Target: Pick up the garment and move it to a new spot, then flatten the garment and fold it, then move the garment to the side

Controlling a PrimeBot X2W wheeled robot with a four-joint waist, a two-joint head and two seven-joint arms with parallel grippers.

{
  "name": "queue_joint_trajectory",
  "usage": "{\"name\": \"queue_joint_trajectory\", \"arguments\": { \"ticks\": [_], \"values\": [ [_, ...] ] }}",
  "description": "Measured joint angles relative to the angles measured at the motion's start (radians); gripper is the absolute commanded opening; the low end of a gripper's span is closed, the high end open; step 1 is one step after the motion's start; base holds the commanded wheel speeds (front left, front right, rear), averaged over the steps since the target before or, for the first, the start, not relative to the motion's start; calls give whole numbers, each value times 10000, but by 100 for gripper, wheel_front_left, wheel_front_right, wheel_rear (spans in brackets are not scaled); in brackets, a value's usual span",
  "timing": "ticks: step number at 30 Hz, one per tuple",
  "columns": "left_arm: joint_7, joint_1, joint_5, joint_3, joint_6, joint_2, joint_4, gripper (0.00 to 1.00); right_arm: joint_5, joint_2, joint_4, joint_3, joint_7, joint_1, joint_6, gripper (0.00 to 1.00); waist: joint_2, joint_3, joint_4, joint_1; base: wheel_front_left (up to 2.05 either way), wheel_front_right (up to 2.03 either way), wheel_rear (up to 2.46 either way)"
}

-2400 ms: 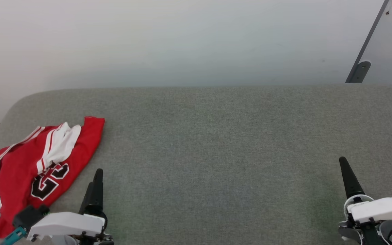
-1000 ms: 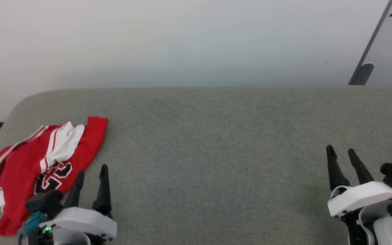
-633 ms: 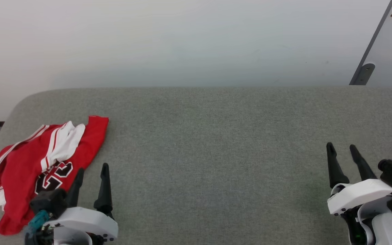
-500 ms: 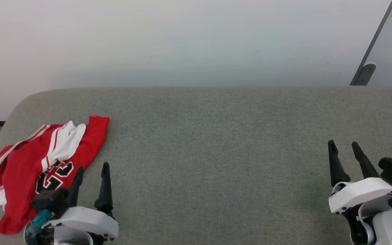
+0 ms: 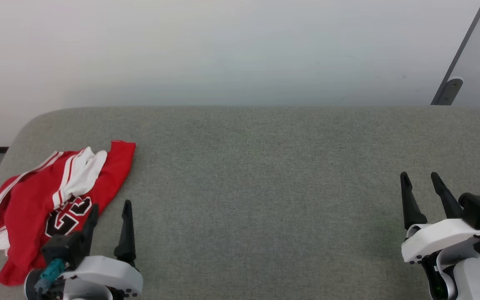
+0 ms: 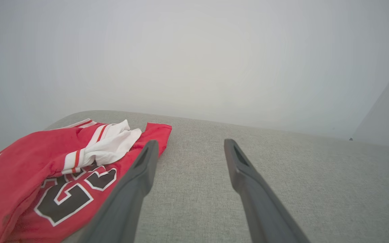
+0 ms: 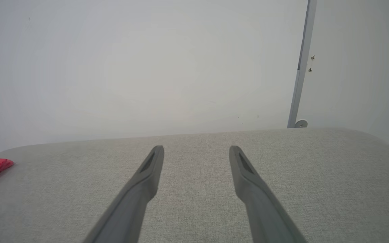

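From the head camera, you see the left claw (image 5: 111, 205) at the lower left, its two dark fingers (image 5: 126, 233) spread apart. Its left-hand finger overlaps the near edge of the garment (image 5: 27, 204), and you cannot tell whether it touches the cloth. The garment lies crumpled at the left end of the grey fabric surface (image 5: 265, 187), with a white sleeve (image 5: 83, 171) folded over the red body and part of the black numerals (image 5: 67, 214) showing. The right claw (image 5: 418, 175) sits at the lower right, fingers likewise parted, well apart from the garment. Along the left wrist camera, you look between the spread fingers at grey surface, with the garment just beside and behind the left-hand finger. Along the right wrist camera, the fingers stand apart over the surface, and a red sliver of the garment shows at the far left edge.
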Motion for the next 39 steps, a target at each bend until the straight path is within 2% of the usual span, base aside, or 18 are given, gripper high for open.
{"name": "queue_joint_trajectory", "arguments": {
  "ticks": [26, 39],
  "values": [
    [-500, -221, 1582, 430, -458, -150, 836, 100, -1093, 291, 165, -662, -483, -128, 0, 100, 0, -80, 40, 0, 0, 0, 0],
    [-502, -268, 1465, 495, -558, -205, 1045, 100, -907, 366, 10, -817, -506, 13, 2, 100, 0, -133, 97, 0, 0, 0, 0]
  ]
}}
